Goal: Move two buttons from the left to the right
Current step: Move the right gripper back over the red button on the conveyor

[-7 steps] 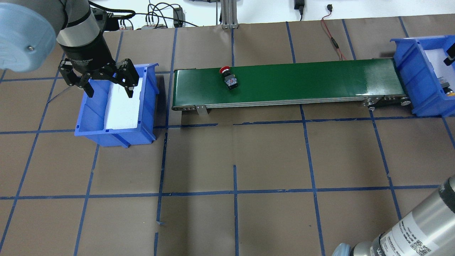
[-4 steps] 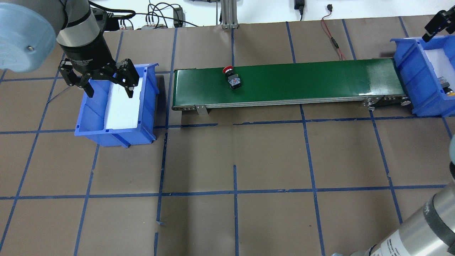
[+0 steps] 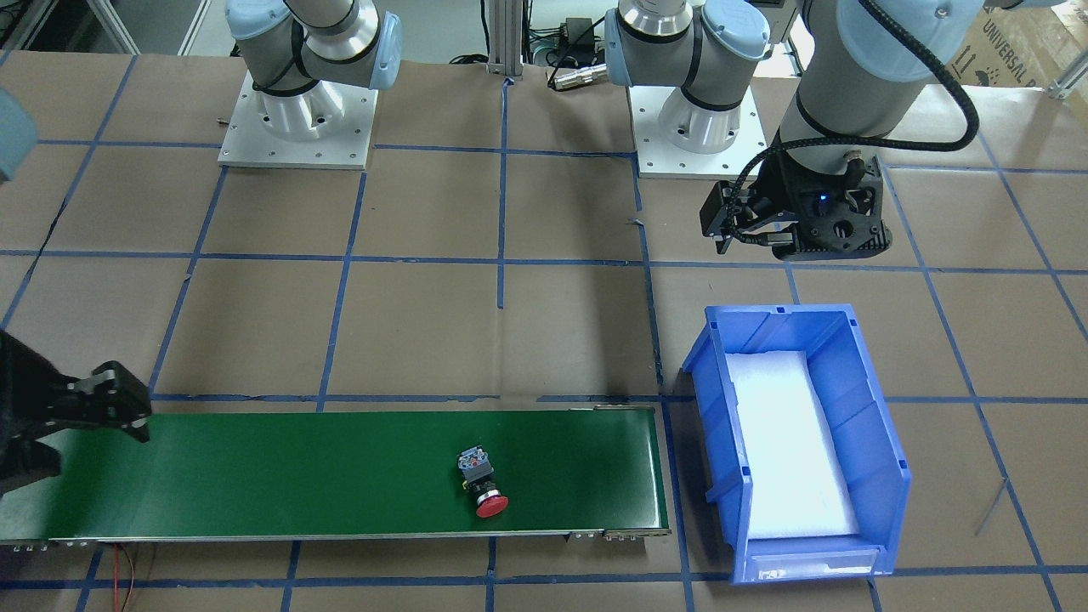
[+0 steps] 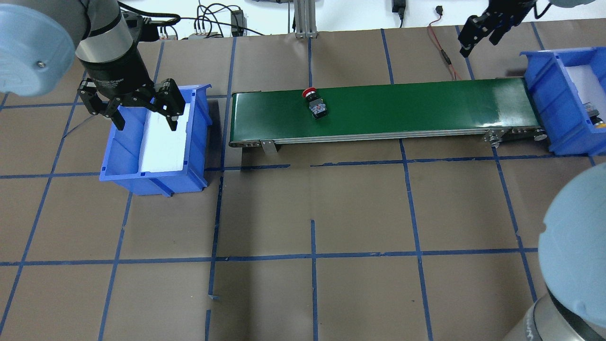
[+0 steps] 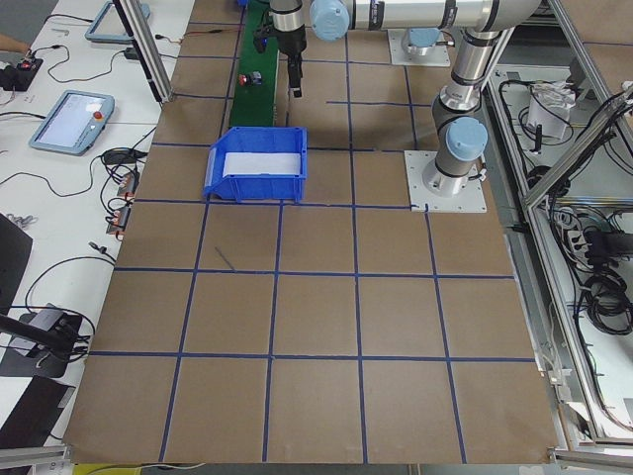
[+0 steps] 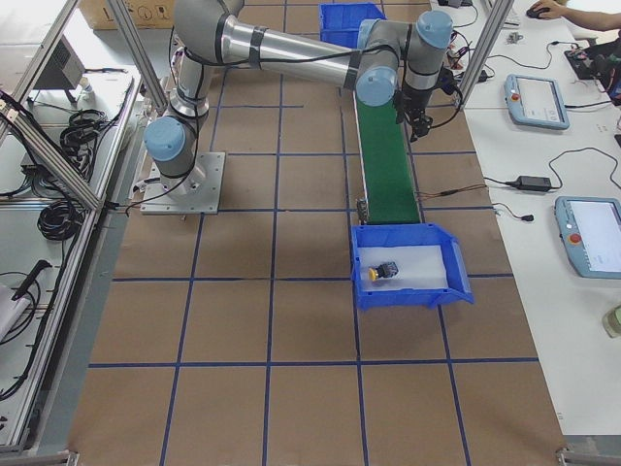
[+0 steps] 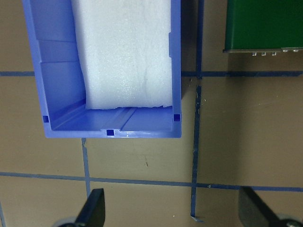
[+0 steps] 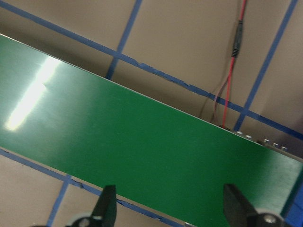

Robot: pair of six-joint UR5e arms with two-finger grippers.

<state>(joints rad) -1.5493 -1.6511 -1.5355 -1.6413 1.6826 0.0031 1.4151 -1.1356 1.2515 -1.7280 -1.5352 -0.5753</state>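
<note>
The left gripper (image 4: 146, 124) hangs over the left bin (image 4: 142, 184), its fingers spread wide and holding nothing. Directly below it lies only the white foam liner (image 4: 163, 147). With no button under it, this arm's part of the job looks finished, and the spread fingers suit a tool that has let go.

Beside that gripper, towards the robot's right, the green conveyor belt (image 4: 402, 106) begins. The red button (image 4: 316, 103) lies tipped on its side on the belt, well apart from the left gripper. It is nearer the belt's left-bin end than the other, with the cap towards the belt's far edge and the contact block towards the robot. It sits there because the belt bridges the gap between the two arms.

At the belt's other end the right gripper (image 8: 169, 208) hovers above the green surface, its fingers parted and empty, touching nothing. It seems posted there to meet the red button. Just past it, the right bin (image 6: 412, 296) holds what appears to be the yellow button (image 6: 381, 272), small in the side view. One button is delivered and one is in transit.
</note>
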